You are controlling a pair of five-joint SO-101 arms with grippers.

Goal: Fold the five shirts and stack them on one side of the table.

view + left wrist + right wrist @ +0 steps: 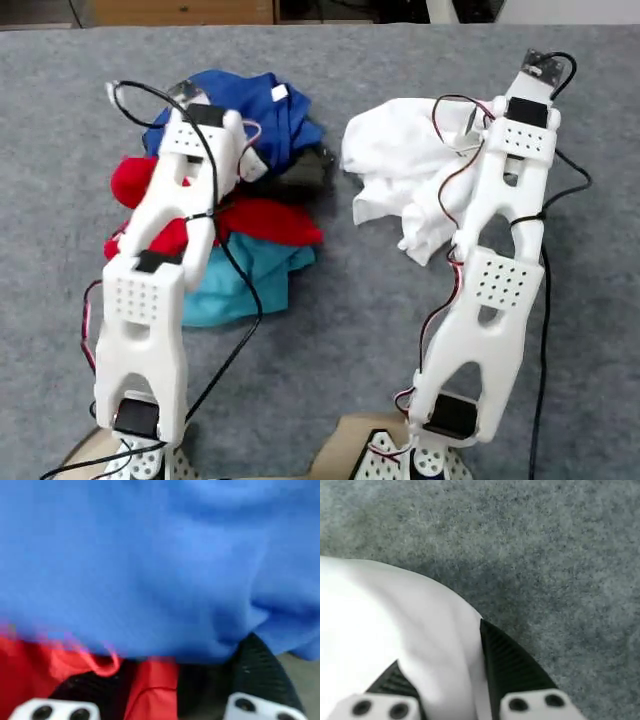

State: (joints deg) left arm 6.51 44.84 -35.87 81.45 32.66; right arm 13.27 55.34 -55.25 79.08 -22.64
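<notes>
A grey, felt-like table [330, 380] spreads across the whole high view, and along its far edge the room shows a strip of wooden furniture [180, 10] beside darker shapes. On the left side of the table four shirts lie in one loose, unfolded heap: a blue shirt [255, 105] farthest back, a dark shirt [305, 170] just beside it toward the middle, a red shirt [265, 220] in front of both, and a teal shirt [245, 275] nearest the arm bases, partly under the red one. The left arm [160, 270] stretches over this heap with its head above the blue and red cloth. The left gripper [173, 656] has its black fingers [257, 670] spread wide; red cloth lies in the gap between them and blue cloth hangs against their tips, with nothing pinched. To the right, apart from the heap across a strip of bare table, the white shirt [400, 150] lies crumpled, and the right arm [500, 260] reaches past its right edge. The right gripper [440, 642] is shut on a thin fold of the white shirt, which fills the gap and touches both fingers [510, 665], grey table beyond.
</notes>
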